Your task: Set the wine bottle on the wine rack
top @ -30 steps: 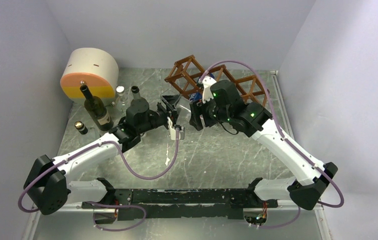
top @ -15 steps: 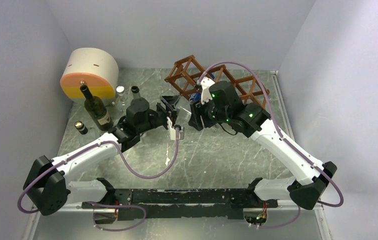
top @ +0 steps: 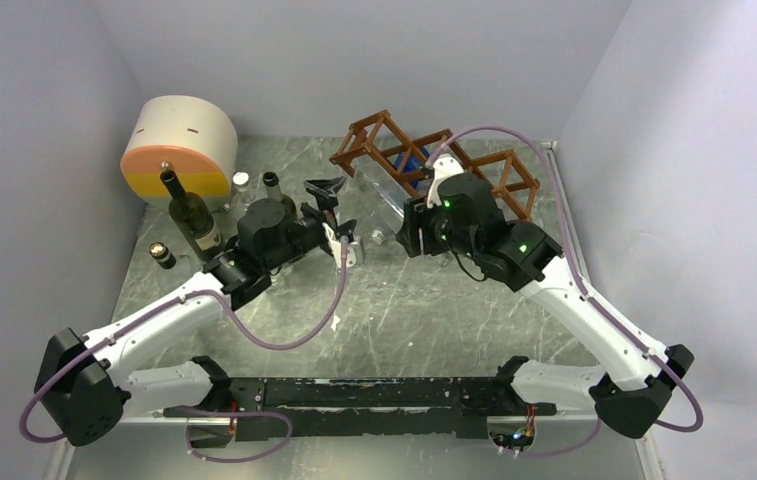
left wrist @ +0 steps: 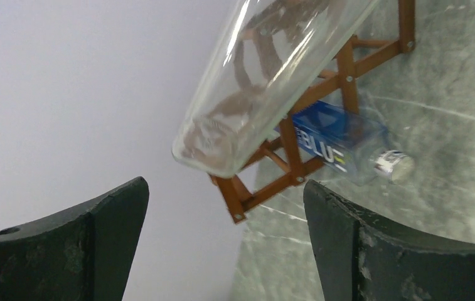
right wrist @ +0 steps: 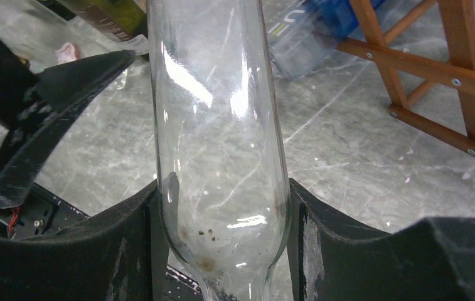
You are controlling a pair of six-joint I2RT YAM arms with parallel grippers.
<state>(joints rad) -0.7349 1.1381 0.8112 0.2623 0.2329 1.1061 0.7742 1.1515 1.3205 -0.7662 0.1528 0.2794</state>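
Note:
The wine bottle (top: pixel 382 203) is clear, empty glass, held off the table by its shoulder in my right gripper (top: pixel 416 228). In the right wrist view the jaws (right wrist: pixel 222 232) press both sides of the bottle (right wrist: pixel 216 125). It points up and left, toward the left end of the reddish-brown wine rack (top: pixel 454 165). My left gripper (top: pixel 332 205) stands open just left of the bottle, holding nothing. In the left wrist view the bottle's end (left wrist: pixel 266 75) hangs above the open gripper (left wrist: pixel 225 219), in front of the rack (left wrist: pixel 347 69).
A blue-labelled clear bottle (left wrist: pixel 341 141) lies on the table at the rack's foot. A dark green bottle (top: pixel 192 215) stands upright at the left, with small bottles (top: pixel 242 185) near it. A beige and orange round box (top: pixel 179 145) sits at the back left.
My right gripper has closed on the bottle. My left gripper opened, let go of it and drew back to the left. The right arm carried the bottle slightly right, toward the rack.

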